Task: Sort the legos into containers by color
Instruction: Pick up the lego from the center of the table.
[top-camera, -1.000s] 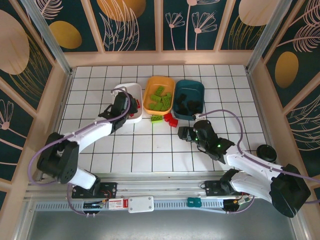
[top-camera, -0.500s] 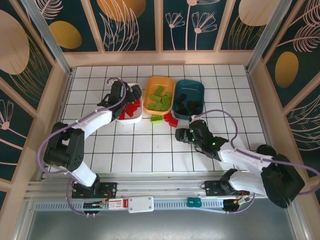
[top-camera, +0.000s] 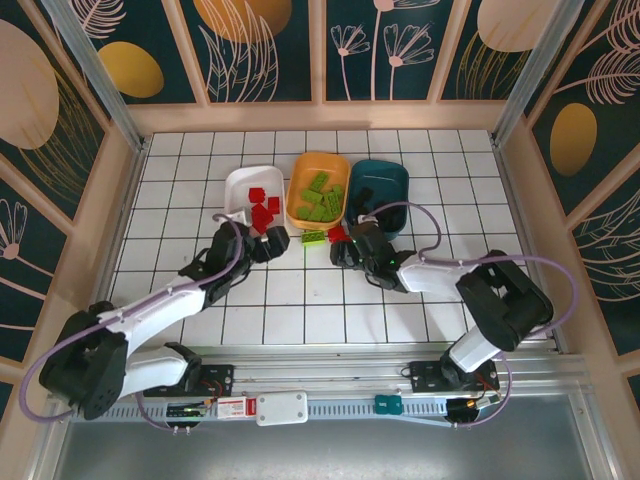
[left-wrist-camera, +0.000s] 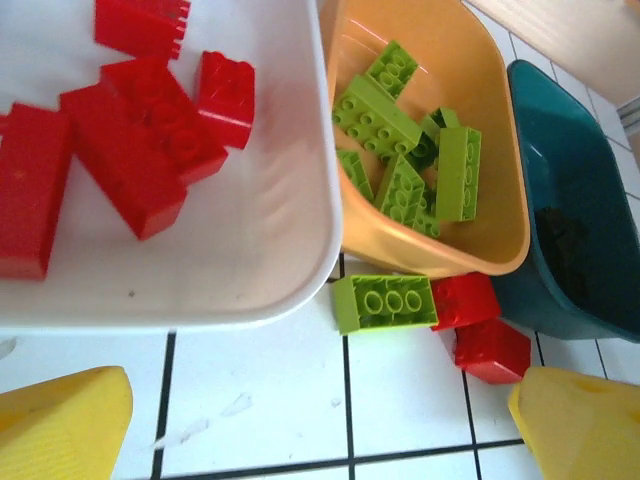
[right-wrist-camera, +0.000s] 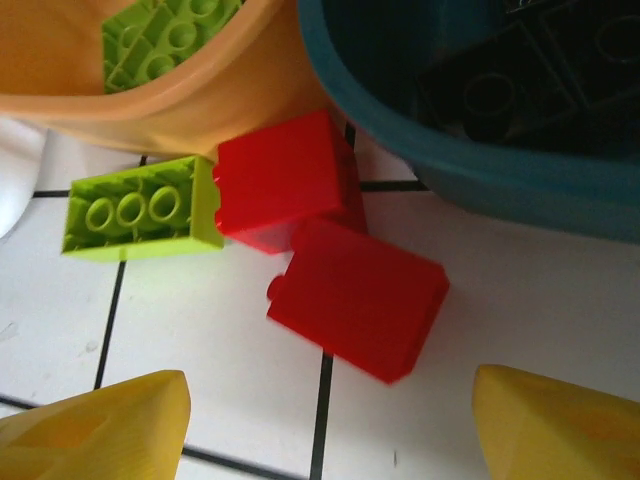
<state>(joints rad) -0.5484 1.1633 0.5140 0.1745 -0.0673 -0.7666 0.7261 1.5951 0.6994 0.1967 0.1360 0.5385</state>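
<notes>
Three containers stand in a row: a white tray (top-camera: 240, 180) with several red legos (left-wrist-camera: 140, 140), an orange tray (top-camera: 335, 163) with lime green legos (left-wrist-camera: 400, 150), and a dark teal tray (top-camera: 396, 172) with black legos (right-wrist-camera: 500, 90). On the table in front of them lie a loose green brick (right-wrist-camera: 140, 210) and two red bricks (right-wrist-camera: 285, 180) (right-wrist-camera: 360, 298). My left gripper (left-wrist-camera: 320, 430) is open and empty, just short of the white tray's near rim. My right gripper (right-wrist-camera: 330, 420) is open, with the nearer red brick just ahead of its fingertips.
The loose bricks (top-camera: 325, 236) lie tight against the near walls of the orange and teal trays. Both gripper heads, left (top-camera: 270, 244) and right (top-camera: 345, 250), sit close together near them. White tiled table stretches toward me. Wooden walls ring the table.
My left gripper opened over the white tray, then drew back toward me to its near rim. My right gripper moved left and forward up to the loose red bricks, opening a little wider.
</notes>
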